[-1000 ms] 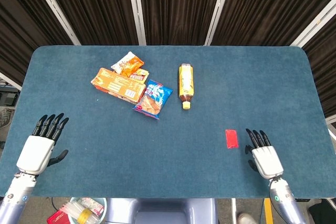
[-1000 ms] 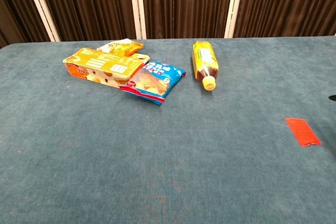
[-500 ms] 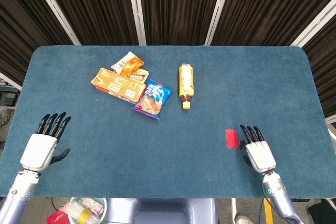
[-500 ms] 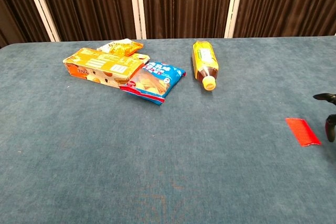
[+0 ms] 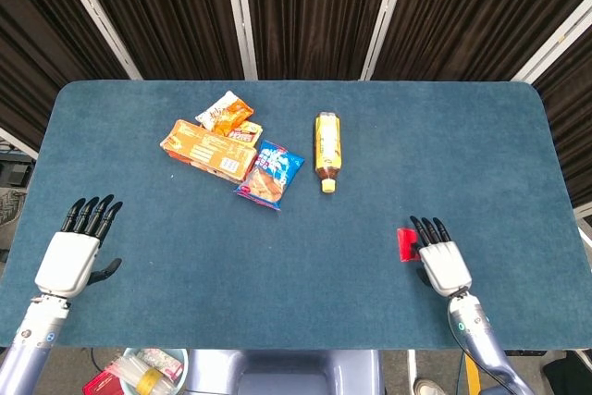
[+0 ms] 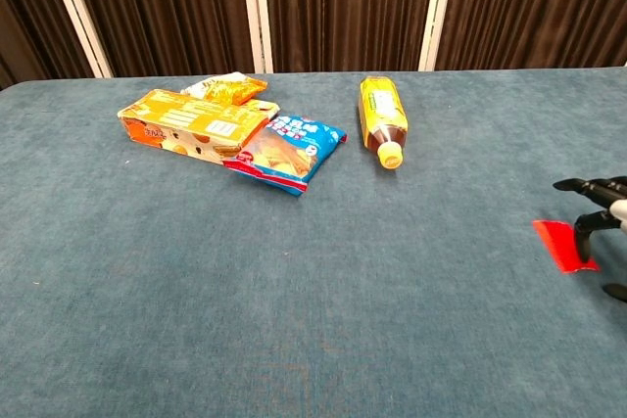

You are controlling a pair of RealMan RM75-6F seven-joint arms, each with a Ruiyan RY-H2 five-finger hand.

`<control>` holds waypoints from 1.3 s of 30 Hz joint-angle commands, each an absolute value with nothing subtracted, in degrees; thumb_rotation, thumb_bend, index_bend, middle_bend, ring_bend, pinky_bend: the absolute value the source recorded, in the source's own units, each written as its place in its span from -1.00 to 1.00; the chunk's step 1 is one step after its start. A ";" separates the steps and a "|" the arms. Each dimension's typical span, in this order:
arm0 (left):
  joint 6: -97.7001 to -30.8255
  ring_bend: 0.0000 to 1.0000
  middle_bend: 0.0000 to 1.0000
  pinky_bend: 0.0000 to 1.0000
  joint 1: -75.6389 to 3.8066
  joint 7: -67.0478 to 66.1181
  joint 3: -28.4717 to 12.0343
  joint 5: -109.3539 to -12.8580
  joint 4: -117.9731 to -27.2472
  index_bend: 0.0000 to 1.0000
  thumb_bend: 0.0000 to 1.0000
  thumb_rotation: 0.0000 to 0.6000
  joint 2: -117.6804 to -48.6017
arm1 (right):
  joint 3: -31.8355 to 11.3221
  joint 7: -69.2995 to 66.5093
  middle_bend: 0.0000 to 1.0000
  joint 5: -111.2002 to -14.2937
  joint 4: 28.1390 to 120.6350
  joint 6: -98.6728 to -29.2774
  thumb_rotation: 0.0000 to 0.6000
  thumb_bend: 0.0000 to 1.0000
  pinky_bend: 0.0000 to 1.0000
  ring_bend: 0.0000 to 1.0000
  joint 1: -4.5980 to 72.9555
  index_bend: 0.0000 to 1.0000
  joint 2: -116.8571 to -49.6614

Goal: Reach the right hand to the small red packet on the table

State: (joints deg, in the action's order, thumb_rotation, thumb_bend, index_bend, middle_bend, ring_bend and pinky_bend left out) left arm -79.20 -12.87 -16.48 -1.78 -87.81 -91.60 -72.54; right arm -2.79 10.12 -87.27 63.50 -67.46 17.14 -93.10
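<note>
The small red packet point(image 5: 405, 243) lies flat on the blue table near its front right; the chest view shows it point(image 6: 558, 241) at the right edge. My right hand point(image 5: 440, 261) hovers just right of it, palm down, fingers spread and black fingertips point(image 6: 585, 222) reaching over the packet's right edge; it holds nothing. Whether the fingers touch the packet I cannot tell. My left hand point(image 5: 72, 254) rests open near the front left corner, far from the packet, and is outside the chest view.
A yellow drink bottle point(image 5: 326, 150) lies on its side mid-table. Left of it sit a blue snack bag point(image 5: 269, 174), an orange box point(image 5: 208, 149) and an orange snack bag point(image 5: 223, 112). The table's front edge point(image 5: 277, 347) runs just below both hands.
My right hand has slid left toward the red packet, its fingertips now over the packet's right edge. The left hand has barely moved.
</note>
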 commanded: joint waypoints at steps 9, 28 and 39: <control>-78.63 -1.00 -1.00 -1.00 -13.17 -16.38 -2.38 -86.39 -91.00 -1.00 -0.58 1.00 -72.77 | -3.53 9.84 -1.00 -86.03 62.33 -65.93 1.00 -0.54 -1.00 -1.00 18.94 -0.04 -94.38; -78.64 -1.00 -1.00 -1.00 -13.43 -15.58 -2.52 -85.82 -90.79 -1.00 -0.57 1.00 -72.79 | -3.11 10.59 -1.00 -83.94 61.99 -63.98 1.00 0.09 -1.00 -1.00 20.36 0.19 -94.78; -79.34 -1.00 -1.00 -1.00 -13.23 -14.71 -2.25 -86.46 -90.68 -1.00 -0.57 1.00 -72.65 | -5.03 13.89 -1.00 -84.07 65.15 -65.44 1.00 0.19 -1.00 -1.00 22.35 0.19 -91.73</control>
